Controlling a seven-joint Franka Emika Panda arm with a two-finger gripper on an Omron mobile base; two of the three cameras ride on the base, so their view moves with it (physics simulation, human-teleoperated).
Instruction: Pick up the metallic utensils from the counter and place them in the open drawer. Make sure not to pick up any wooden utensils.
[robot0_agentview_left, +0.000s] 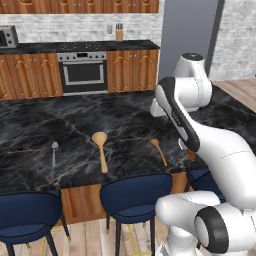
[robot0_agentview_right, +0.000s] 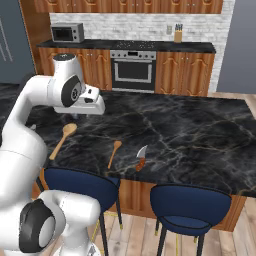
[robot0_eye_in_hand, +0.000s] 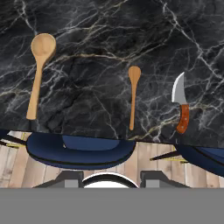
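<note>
Left base view gives me the relation I need: the silver spoon (robot0_agentview_left: 54, 152) lies near the front edge of the counter (robot0_agentview_left: 75, 120), towards its left end, bowl pointing to the far side and handle running back to the front edge. The long wooden spoon (robot0_agentview_left: 101, 150) lies to its right, and the slimmer wooden spoon (robot0_agentview_left: 159, 151) further right again, both set roughly the same way.

My gripper (robot0_eye_in_hand: 111, 177) hangs high over the front edge, above the blue stools (robot0_eye_in_hand: 78, 148). In the hand view I look down on the two wooden spoons and a short knife (robot0_eye_in_hand: 180, 107) with a grey blade and a red-brown handle, lying just inside the front edge past the slimmer spoon. That knife counts as metal too, I judge, and it is the nearer piece; the silver spoon lies beyond the long wooden spoon, off to the arm's left.

The finger tips hold nothing, but only their stubs peek in, so I cannot tell how wide they stand.

The drawer I cannot pick out from here; it may sit below the counter's edge.
</note>
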